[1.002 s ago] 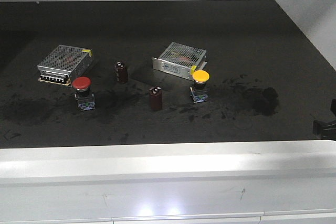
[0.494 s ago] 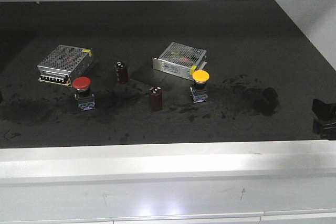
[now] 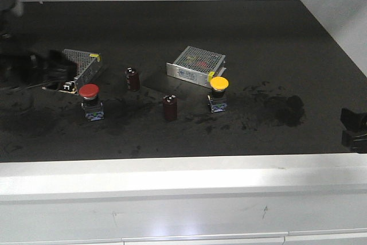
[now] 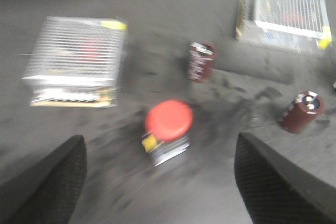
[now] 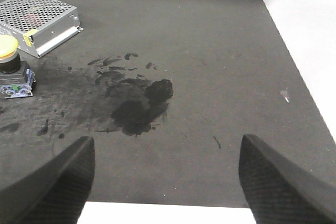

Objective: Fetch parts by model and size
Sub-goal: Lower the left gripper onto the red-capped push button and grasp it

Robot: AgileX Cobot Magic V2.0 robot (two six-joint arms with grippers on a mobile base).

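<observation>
Two small push-button switches stand upright on the black tabletop mat (image 3: 189, 24), and the front dark maroon cylinder (image 3: 170, 108) between them serves as the marker for everything else. The red mushroom-capped switch on its blue-grey block base (image 3: 90, 101) sits well to the left of that cylinder, about level with it. The yellow-capped switch on a like base (image 3: 218, 93) sits to the cylinder's right, a little farther back. Neither switch touches anything but the mat.

A second maroon cylinder (image 3: 132, 78) stands behind and to the left of the front one. One silver mesh-topped metal box (image 3: 196, 65) lies behind and to its right, just beyond the yellow switch. The other mesh-topped box (image 3: 85, 66) lies far to its left and behind, beyond the red switch.

The left gripper (image 3: 53, 70) shows as a dark blur far left of the front cylinder, over the near end of that left box. In the left wrist view its black textured fingers (image 4: 50, 179) are spread wide and hold nothing, with the red switch ahead of the gap. That picture is blurred.

The right gripper (image 5: 167, 141) hangs well to the right of the cylinder, at the mat's edge. Its fingers are also spread wide and empty, above bare mat, with a black smudge (image 5: 139, 106) ahead of them.
</observation>
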